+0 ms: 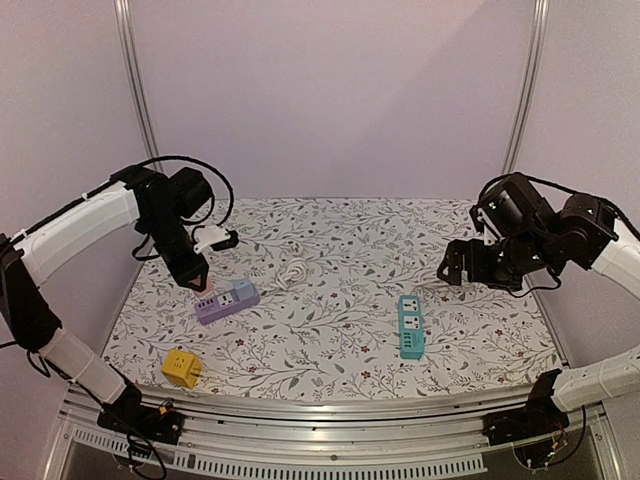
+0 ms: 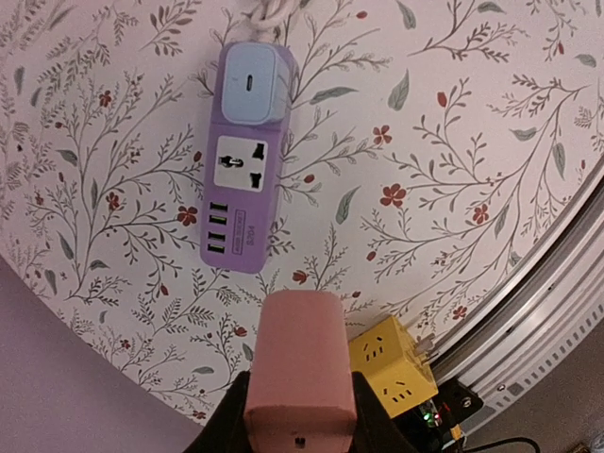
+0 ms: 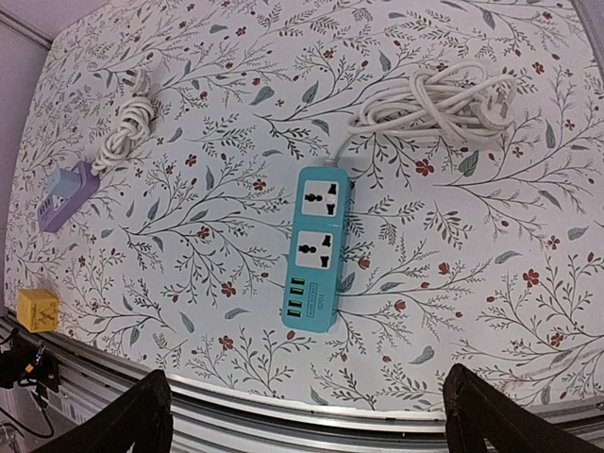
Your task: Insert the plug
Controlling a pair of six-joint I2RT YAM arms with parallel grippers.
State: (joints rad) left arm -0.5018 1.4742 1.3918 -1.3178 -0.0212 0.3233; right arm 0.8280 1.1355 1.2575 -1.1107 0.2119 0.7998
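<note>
My left gripper point(image 1: 197, 283) point(image 2: 300, 408) is shut on a pink plug block point(image 2: 302, 363) point(image 1: 196, 280), held in the air just left of and above the purple power strip point(image 1: 227, 300) point(image 2: 239, 203). The strip has one free socket in its middle, and a pale blue adapter point(image 2: 253, 83) fills the socket at its cord end. My right gripper point(image 1: 452, 265) point(image 3: 307, 415) hangs open and empty over the table's right side, its dark fingers point(image 3: 142, 415) wide apart.
A teal power strip point(image 1: 410, 325) point(image 3: 317, 248) lies right of centre with its coiled white cord point(image 3: 444, 99). A yellow cube socket point(image 1: 181, 367) point(image 2: 394, 363) sits near the front left edge. The purple strip's white cord point(image 1: 291, 274) is bundled behind it. The metal table rail point(image 2: 557, 302) runs along the front.
</note>
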